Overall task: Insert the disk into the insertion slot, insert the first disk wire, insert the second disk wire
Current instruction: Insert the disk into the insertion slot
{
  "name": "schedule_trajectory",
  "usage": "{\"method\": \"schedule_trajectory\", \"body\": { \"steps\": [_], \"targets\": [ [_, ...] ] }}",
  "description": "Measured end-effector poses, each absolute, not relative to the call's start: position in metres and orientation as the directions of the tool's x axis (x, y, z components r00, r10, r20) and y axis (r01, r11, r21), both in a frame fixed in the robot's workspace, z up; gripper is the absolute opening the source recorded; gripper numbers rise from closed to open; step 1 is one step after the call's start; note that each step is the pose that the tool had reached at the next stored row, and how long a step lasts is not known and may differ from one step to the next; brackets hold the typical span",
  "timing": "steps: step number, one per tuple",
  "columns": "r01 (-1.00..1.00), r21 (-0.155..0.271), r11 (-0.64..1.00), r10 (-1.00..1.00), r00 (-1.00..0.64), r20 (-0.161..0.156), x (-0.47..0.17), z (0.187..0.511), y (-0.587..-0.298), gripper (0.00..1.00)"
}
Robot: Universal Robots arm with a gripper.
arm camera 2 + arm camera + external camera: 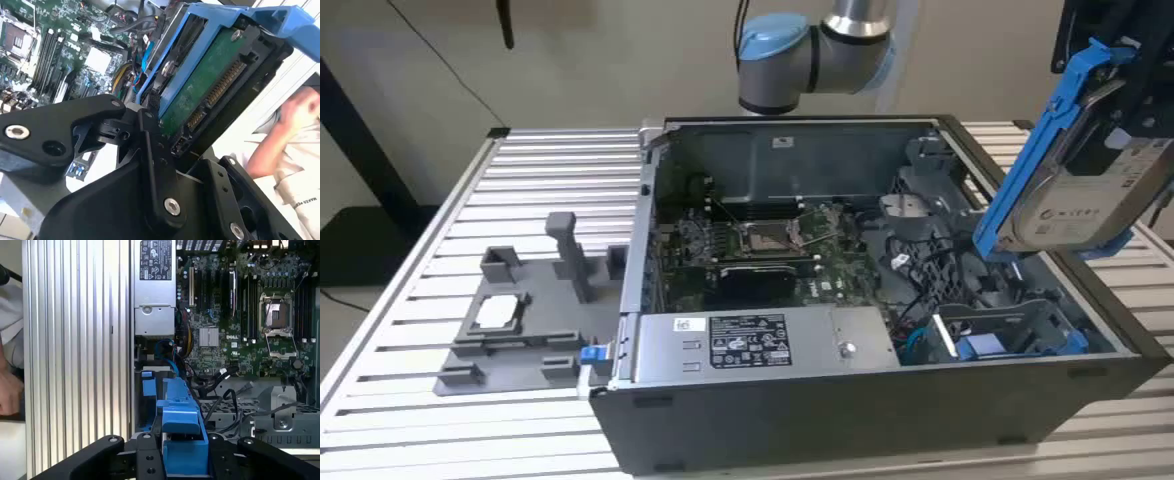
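The tool [182, 452] is clamped tight on the disk [1083, 185], holding it tilted on edge above the insertion slot [1014, 330].

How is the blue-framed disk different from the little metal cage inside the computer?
The disk hangs tilted in the air above the case, clamped in the gripper; the insertion slot sits low inside the computer case. The disk wears a white label; the insertion slot is grey metal. Both have bright blue plastic parts.
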State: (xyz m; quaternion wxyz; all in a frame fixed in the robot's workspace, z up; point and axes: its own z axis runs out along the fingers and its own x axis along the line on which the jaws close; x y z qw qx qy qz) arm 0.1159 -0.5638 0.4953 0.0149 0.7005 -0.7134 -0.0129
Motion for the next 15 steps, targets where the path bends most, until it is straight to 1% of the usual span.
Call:
{"method": "schedule_trajectory", "body": {
  "steps": [15],
  "targets": [
    [-0.999,0.039,0.018,-1.0,-0.018,0.004,0.1164,0.4907,-0.5638,0.33]
  ]
}}
